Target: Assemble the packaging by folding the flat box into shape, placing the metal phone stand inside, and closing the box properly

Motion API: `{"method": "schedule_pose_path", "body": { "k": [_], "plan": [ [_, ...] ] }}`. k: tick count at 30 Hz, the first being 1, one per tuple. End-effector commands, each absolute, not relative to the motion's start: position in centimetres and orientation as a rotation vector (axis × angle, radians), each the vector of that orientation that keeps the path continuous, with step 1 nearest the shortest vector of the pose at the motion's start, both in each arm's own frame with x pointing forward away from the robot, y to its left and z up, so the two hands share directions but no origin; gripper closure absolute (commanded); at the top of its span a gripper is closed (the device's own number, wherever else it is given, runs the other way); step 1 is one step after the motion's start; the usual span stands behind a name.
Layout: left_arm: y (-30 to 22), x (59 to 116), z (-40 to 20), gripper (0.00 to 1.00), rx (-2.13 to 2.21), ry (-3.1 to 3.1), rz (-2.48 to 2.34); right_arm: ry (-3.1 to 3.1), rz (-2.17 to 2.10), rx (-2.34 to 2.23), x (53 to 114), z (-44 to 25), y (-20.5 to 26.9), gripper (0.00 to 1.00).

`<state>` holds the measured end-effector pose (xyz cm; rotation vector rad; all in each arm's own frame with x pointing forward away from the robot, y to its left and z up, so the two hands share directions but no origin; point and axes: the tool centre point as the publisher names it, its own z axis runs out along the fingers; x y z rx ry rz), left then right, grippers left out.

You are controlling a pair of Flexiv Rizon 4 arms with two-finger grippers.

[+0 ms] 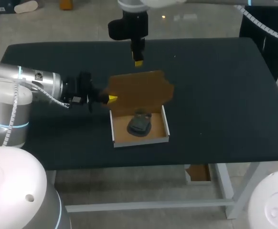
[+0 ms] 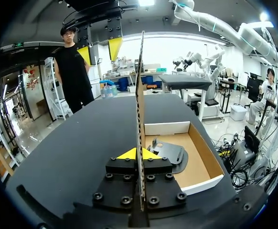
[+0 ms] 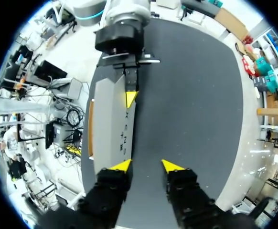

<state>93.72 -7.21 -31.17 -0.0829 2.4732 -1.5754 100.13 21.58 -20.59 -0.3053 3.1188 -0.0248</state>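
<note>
The brown cardboard box (image 1: 141, 140) sits mid-table as a formed tray, and the dark metal phone stand (image 1: 140, 124) lies inside it. Its lid (image 1: 139, 88) stands upright at the tray's far side. My left gripper (image 1: 112, 98) is shut on the lid's left edge. In the left wrist view the lid (image 2: 140, 95) runs edge-on between the yellow tips of the left gripper (image 2: 139, 153), with the stand (image 2: 170, 153) in the tray beside it. My right gripper (image 1: 138, 62) hangs open just above and behind the lid's top edge. In its own view the right gripper (image 3: 147, 166) holds nothing, one finger over the lid (image 3: 111, 119).
The dark table (image 1: 225, 95) has bare room to the right of the box and in front of it. My left arm crosses the table's left part at lid height. The right arm comes down from the far edge.
</note>
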Motion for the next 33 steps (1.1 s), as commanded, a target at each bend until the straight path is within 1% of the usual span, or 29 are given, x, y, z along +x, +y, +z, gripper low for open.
{"method": "schedule_pose_path", "body": {
  "k": [1, 19, 33],
  "plan": [
    [-7.2, 93.7, -31.2, 1.00, -0.083, 2.469, -1.577, 3.104, 0.002, -0.296, 99.3, -20.8, 20.8, 0.60],
    [-7.2, 93.7, -31.2, 1.00, -0.083, 2.469, -1.577, 3.087, 0.004, -0.324, 97.4, -20.9, 21.1, 0.61],
    [-7.2, 93.7, -31.2, 1.00, -0.083, 2.469, -1.577, 3.076, 0.018, -0.334, 96.2, -21.2, 21.3, 0.60]
  ]
}}
